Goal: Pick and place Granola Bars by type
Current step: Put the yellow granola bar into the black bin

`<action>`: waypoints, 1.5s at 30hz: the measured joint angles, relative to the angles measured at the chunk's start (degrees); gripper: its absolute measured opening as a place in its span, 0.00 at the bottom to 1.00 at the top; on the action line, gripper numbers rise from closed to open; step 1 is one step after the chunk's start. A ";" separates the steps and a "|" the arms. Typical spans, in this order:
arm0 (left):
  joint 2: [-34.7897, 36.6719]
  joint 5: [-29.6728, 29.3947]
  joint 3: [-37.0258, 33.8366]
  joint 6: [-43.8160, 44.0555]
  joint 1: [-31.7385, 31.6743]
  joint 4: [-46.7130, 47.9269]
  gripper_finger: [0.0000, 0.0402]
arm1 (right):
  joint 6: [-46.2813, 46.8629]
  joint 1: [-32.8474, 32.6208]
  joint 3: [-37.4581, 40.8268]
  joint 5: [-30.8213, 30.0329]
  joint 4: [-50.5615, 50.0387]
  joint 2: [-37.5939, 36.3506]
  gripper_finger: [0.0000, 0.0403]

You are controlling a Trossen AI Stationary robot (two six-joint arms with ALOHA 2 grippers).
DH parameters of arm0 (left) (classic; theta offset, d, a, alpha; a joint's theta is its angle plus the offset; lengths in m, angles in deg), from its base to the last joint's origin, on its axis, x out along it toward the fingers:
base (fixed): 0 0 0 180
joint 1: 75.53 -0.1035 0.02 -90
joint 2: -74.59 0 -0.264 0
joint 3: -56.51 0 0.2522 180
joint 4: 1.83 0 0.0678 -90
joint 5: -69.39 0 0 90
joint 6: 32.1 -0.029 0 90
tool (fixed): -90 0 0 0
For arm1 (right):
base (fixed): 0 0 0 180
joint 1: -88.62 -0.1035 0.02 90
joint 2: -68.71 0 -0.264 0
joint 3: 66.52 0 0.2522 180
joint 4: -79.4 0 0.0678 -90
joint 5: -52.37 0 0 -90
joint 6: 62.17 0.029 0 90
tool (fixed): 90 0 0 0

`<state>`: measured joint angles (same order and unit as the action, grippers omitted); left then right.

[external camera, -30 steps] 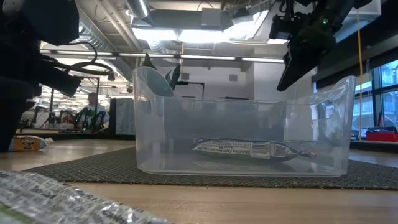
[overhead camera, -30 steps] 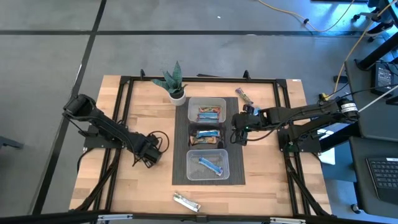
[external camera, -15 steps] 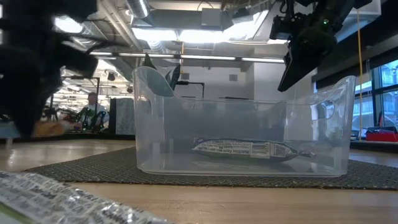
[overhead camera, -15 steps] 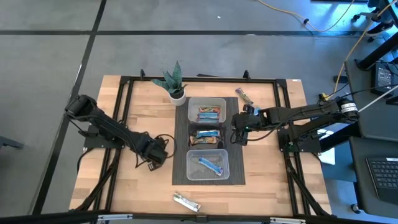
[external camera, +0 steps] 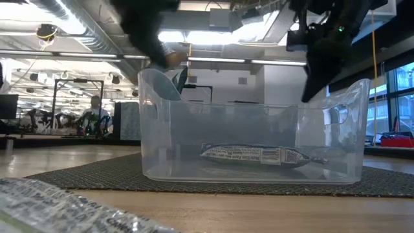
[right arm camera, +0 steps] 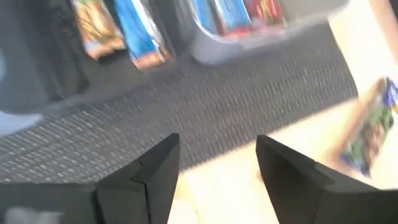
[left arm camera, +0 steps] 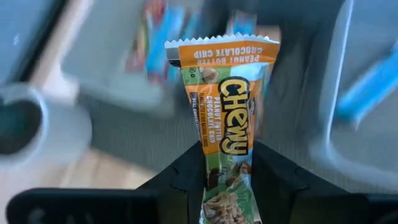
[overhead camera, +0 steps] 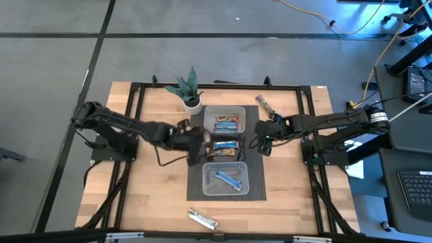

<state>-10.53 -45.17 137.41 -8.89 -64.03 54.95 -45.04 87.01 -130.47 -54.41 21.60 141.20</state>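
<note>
1. The wooden surface (overhead camera: 155,192) carries a dark woven mat (overhead camera: 196,192) down its middle, with two clear bins and a black one between them in a row on it.
2. The left arm (overhead camera: 115,123) reaches right across the surface; the left gripper (left arm camera: 219,177) hangs blurred at the left edge of the middle bin (overhead camera: 225,148), its fingers (left arm camera: 186,180) clamped on a yellowish-gold bar (left arm camera: 225,118) with an orange top band, which stands straight out from them.
3. The right arm (overhead camera: 324,123) stretches in from the right, and the right gripper (right arm camera: 217,163) sits over the mat's right edge beside the middle bin, fingers (right arm camera: 158,168) spread apart with nothing between them.
4. The far bin (overhead camera: 225,120) holds blue and red bars (overhead camera: 227,122); the middle bin seems to hold a blue bar (overhead camera: 228,144) above a brownish one, though motion blur makes that uncertain.
5. The near bin (overhead camera: 226,179) holds one bright blue bar (overhead camera: 228,179) lying slantwise.
6. A potted green plant (overhead camera: 187,88) stands just left of the far bin.
7. A loose greenish bar (overhead camera: 266,104) lies on the wood at the far right, near the right gripper.
8. A silver-white bar (overhead camera: 202,219) lies alone at the near edge.
</note>
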 joint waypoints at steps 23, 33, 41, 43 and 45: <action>-16.75 19.32 1.07 -21.08 -12.38 -26.94 0.25 | -0.03 6.65 0.00 0.52 -8.99 -0.02 0.53; -19.52 19.59 1.05 -21.03 -12.38 -27.06 0.25 | -3.30 6.65 0.00 0.60 -5.21 -0.02 0.53; -19.57 19.57 1.05 -21.03 -12.36 -27.01 0.25 | 2.41 6.63 0.00 1.92 -3.22 -0.02 0.53; -19.57 19.54 1.05 -21.03 -12.36 -27.00 0.25 | 4.23 6.63 0.00 2.05 -2.94 -0.02 0.53; -19.57 19.54 1.05 -21.03 -12.36 -27.01 0.25 | 7.60 6.63 0.00 2.69 -2.91 -0.02 0.53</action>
<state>-30.09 -25.63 138.46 -29.92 -76.39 27.94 -37.43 93.64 -130.47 -51.72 18.69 141.18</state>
